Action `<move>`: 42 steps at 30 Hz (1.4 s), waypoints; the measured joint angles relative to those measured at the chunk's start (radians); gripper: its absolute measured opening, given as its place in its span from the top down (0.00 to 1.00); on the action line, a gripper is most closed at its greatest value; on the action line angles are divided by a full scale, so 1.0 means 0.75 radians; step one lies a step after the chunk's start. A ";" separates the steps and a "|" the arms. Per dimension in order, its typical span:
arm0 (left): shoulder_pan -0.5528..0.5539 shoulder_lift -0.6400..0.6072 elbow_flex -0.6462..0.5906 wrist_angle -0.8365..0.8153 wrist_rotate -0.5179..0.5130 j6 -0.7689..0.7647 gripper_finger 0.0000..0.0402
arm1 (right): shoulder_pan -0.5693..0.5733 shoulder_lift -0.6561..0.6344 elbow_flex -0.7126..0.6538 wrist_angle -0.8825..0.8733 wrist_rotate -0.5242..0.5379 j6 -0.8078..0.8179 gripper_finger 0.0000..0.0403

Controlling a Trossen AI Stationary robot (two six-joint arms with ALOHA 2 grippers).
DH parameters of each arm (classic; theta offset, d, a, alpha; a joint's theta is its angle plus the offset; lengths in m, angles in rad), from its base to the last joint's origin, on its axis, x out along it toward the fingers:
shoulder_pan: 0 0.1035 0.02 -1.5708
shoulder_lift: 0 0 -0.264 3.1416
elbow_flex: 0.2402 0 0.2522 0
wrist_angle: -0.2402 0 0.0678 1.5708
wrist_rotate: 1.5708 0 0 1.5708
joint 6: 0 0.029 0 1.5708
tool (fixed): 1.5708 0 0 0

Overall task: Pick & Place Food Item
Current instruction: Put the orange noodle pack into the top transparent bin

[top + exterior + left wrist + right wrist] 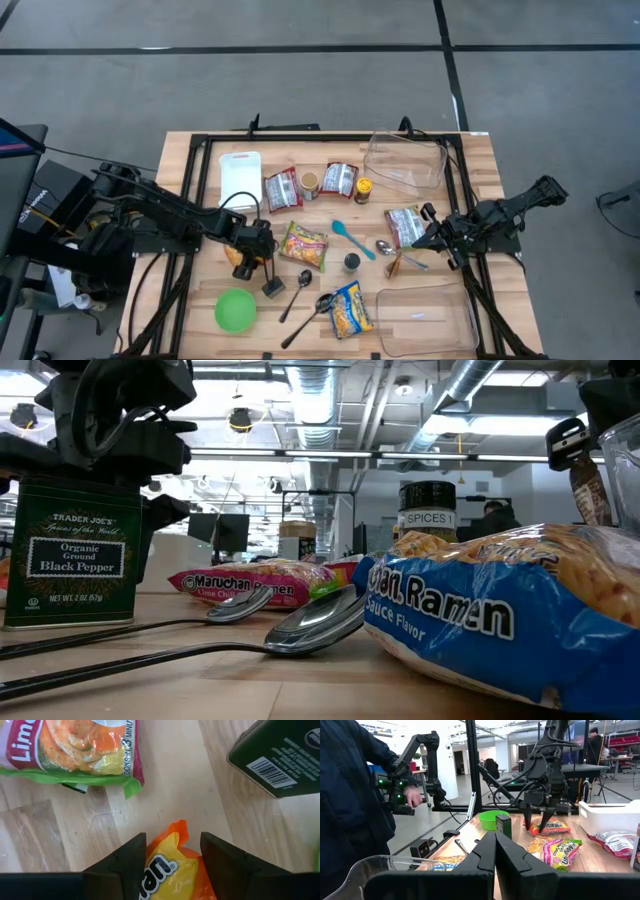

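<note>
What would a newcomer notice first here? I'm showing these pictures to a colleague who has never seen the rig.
Probably the left gripper, down at the table's front left with its fingers straddling an orange ramen packet, beside the dark black pepper tin. Then the clutter across the table's middle: ramen packets, spoons and a green bowl. The right gripper waits at the right, fingers closed, and a person in a dark sleeve stands beyond the table.

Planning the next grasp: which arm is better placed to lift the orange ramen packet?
Left. The left gripper is open, its fingers either side of the orange ramen packet, near the black pepper tin. The right gripper is shut across the table.
</note>
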 joint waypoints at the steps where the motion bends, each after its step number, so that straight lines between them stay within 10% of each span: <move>1: 0.000 0.000 0.000 0.000 0.000 0.000 0.57 | 0.000 0.000 0.000 0.000 0.000 0.000 1.00; 42: 0.000 -0.001 -0.001 0.009 -0.080 -0.005 0.99 | 0.000 0.000 0.000 0.000 0.000 0.000 1.00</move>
